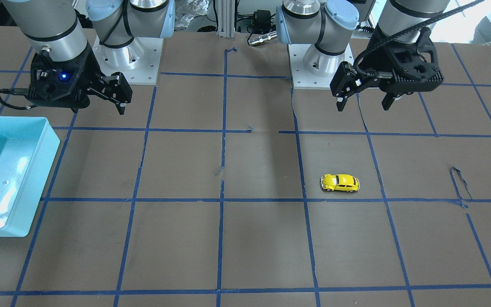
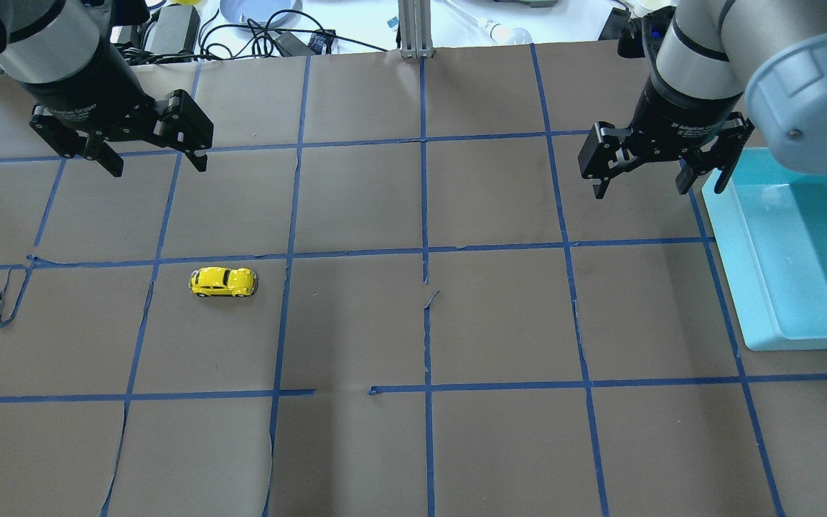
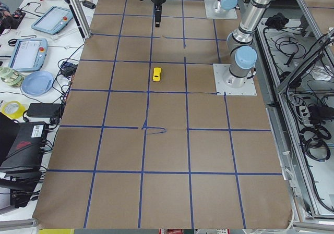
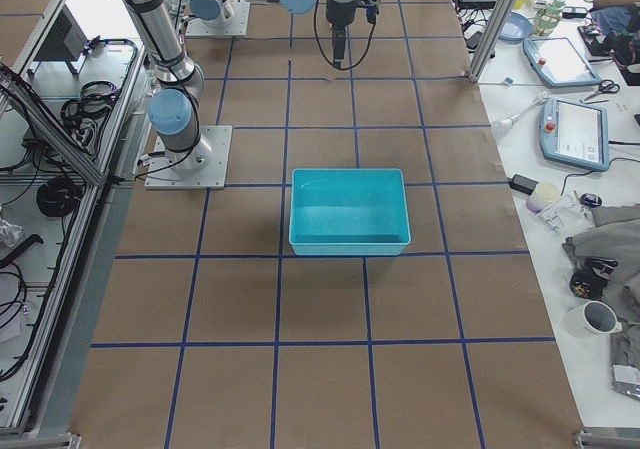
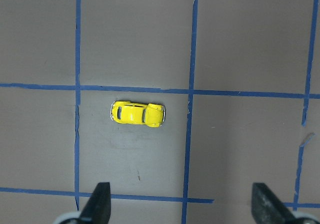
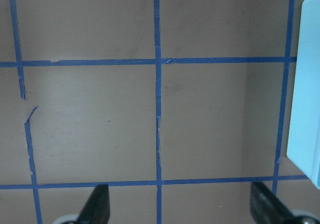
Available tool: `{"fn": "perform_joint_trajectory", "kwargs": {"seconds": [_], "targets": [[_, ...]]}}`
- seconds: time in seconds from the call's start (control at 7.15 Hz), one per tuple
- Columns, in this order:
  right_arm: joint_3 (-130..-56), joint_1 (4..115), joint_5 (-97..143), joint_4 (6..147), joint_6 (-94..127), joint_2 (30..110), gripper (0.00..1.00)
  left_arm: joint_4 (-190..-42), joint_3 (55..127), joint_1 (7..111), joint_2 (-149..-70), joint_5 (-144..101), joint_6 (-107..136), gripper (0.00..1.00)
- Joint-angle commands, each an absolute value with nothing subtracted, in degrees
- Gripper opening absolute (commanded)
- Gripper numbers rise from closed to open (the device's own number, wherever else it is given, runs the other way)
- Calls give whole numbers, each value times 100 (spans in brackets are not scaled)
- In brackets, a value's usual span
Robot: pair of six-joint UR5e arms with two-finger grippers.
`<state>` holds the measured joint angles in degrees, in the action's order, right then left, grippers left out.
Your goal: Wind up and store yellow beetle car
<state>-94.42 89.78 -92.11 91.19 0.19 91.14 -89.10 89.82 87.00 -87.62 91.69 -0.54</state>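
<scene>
Car: the yellow beetle car (image 2: 223, 281) stands on its wheels on the left half of the table (image 2: 500, 323), inside a taped square, touching nothing.
Risk: it is tiny, rounded and free-rolling, so an off-centre pinch could send it rolling away, and the wheels may slip during winding.
Left gripper (image 2: 159, 164): raised, well apart from the car, jaws spread wide, empty.
Right gripper (image 2: 659, 188): raised beside the blue bin (image 2: 815, 273) at the right, jaws wide, empty.

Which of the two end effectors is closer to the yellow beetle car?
The left end effector: the yellow beetle car lies on its side of the table, while the right end effector hangs far across, beside the blue bin.
</scene>
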Motion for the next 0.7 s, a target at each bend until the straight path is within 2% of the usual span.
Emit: {"fn": "perform_joint_trajectory", "kwargs": {"seconds": [0.0, 0.56], "targets": [[-9439, 8974, -9211, 9105, 26, 9114, 100, -8903, 8982, 8692, -8754, 9193, -79, 100], [-9439, 8982, -9211, 9123, 26, 9114, 100, -8921, 8991, 8701, -8745, 9229, -79, 100]]}}
